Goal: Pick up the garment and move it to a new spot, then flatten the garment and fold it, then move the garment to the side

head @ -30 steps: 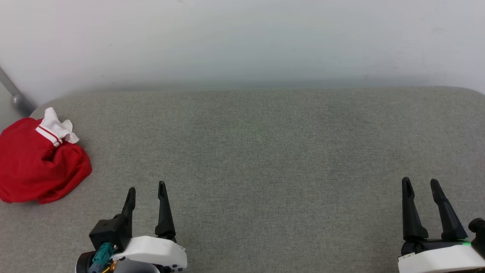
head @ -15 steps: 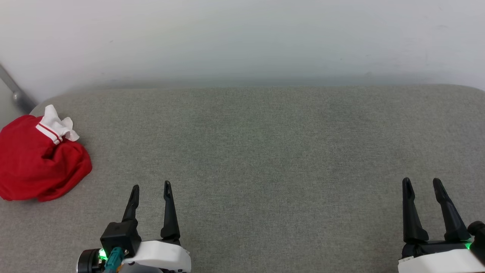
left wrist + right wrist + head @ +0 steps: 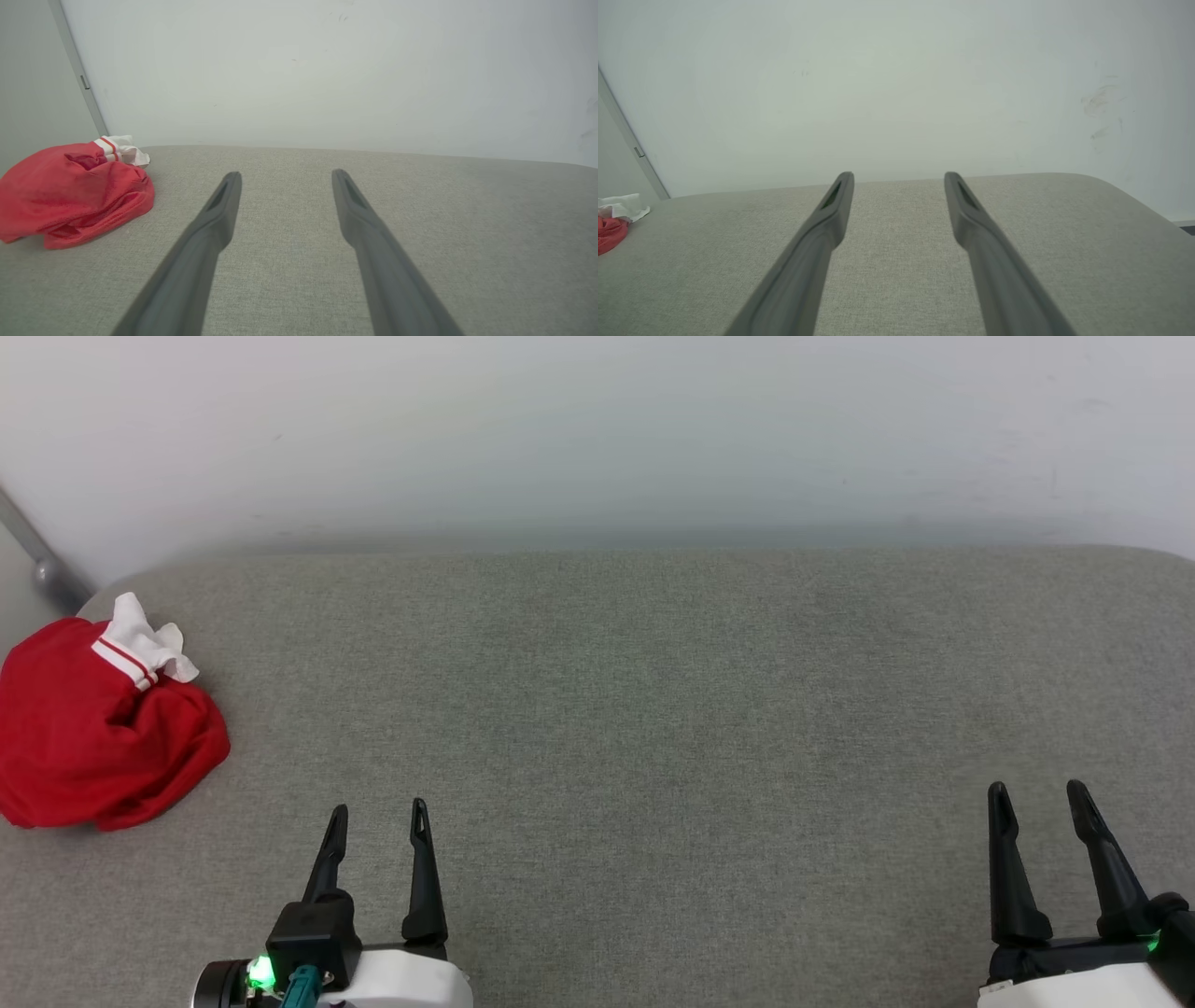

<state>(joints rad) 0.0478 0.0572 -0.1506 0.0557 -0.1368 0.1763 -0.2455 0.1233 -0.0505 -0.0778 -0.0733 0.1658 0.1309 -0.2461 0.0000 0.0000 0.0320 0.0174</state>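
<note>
Progress check: basically zero so far. The big grey padded surface [image 3: 653,709] has nothing laid out on it, so picking up, moving, flattening, folding and the final shove aside are all left to do, far as I can judge. The pale wall [image 3: 597,429] runs right along the surface's far edge, so no reaching room past that side. The garment [image 3: 93,747] is a crumpled red heap at the surface's far-left corner, with one white sleeve and its striped trim poking out on top. It's right by the rounded left edge and next to a grey pole [image 3: 37,565] just off that corner, so I'd come at it from the inside. The surface's middle and right are bare fabric, plenty of room for spreading. My left gripper [image 3: 378,807] hangs over the surface's near edge, fingers spread and holding nothing, and it's the one closer to the heap. My right gripper [image 3: 1037,788] is at the near-right, also spread and holding nothing.
</note>
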